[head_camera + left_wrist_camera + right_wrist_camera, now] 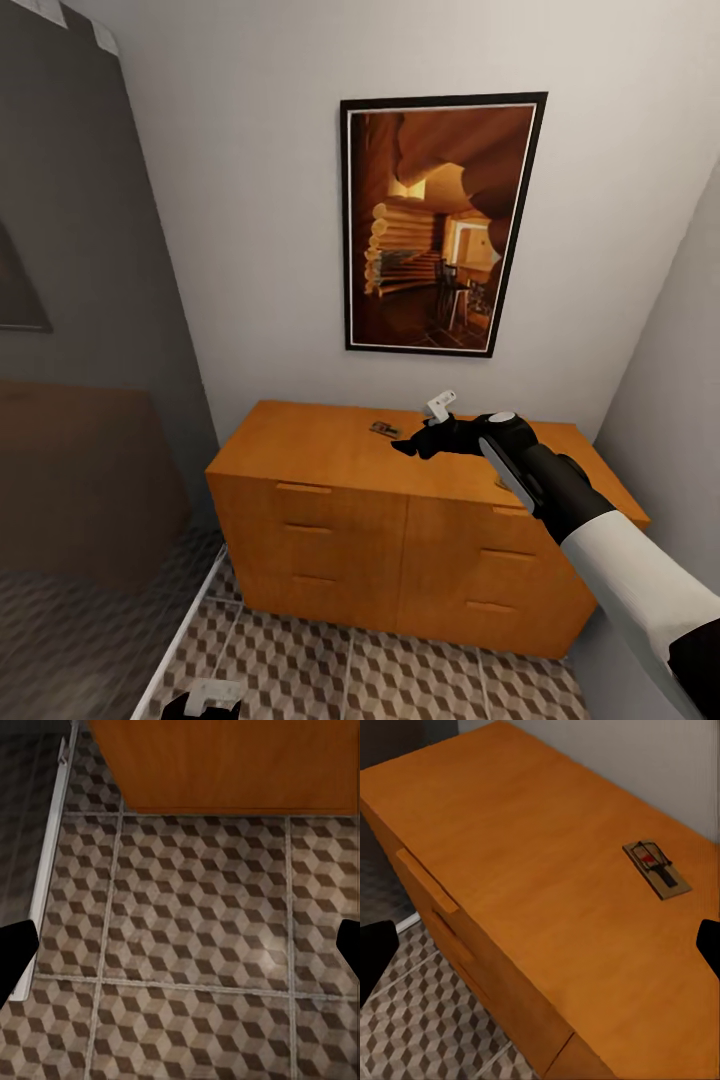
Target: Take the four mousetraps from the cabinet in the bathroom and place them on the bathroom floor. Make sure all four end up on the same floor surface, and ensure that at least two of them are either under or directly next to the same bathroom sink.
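Over the cabinet [330,455] top, right gripper [420,445] hovers open-fingered near one mousetrap [655,869] by the back edge; left gripper [180,945] spread above bare bathroom floor [195,945]

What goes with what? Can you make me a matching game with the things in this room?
Things:
1. mousetrap
2. picture
3. right gripper
4. cabinet

Places:
A. hanging on the wall
B. standing on the cube-pattern floor
C. lying on the cabinet top
D. hovering above the cabinet top

Pairs: 1-C, 2-A, 3-D, 4-B
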Robot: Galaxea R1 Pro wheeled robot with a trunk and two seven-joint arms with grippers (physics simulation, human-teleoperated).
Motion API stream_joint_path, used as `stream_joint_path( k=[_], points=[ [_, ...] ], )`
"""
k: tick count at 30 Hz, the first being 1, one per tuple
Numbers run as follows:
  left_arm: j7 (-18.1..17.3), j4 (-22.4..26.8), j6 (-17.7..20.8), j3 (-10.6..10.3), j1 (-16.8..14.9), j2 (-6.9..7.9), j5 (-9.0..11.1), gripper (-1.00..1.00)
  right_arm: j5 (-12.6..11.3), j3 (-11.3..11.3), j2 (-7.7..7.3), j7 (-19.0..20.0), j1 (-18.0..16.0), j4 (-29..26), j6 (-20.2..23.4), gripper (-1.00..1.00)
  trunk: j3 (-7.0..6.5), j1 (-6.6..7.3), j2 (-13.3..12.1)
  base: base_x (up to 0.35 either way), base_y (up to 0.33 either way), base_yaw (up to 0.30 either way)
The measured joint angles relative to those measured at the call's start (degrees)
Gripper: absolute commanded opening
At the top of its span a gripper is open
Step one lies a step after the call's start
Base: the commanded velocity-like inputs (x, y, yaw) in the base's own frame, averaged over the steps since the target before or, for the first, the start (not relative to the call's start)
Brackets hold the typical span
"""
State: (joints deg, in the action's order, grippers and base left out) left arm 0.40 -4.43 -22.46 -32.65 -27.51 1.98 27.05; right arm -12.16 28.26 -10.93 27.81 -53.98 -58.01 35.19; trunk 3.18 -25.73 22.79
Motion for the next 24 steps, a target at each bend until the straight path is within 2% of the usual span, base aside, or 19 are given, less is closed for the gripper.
stream_joint_path(
  k=[6,11,24],
  points=[
    [0.00,0.00,-0.01,0.00,0.00,0.05,0.00,1.00,0.03,-0.01,0.00,0.01,0.00,2.08,-0.29,1.00,0.00,-0.01,-0.01,0.045,-0.019,0.000],
    [0.00,0.01,-0.01,0.00,0.00,0.05,0.00,1.00,0.04,-0.02,0.00,0.01,0.00,3.62,-2.58,1.00,0.00,-0.02,-0.01,0.005,-0.002,0.000],
    [0.00,-0.01,-0.01,0.00,0.00,0.04,0.00,1.00,0.04,-0.02,0.12,0.01,0.00,4.27,-3.61,1.00,0.00,-0.02,0.00,0.000,0.000,0.000]
  ],
)
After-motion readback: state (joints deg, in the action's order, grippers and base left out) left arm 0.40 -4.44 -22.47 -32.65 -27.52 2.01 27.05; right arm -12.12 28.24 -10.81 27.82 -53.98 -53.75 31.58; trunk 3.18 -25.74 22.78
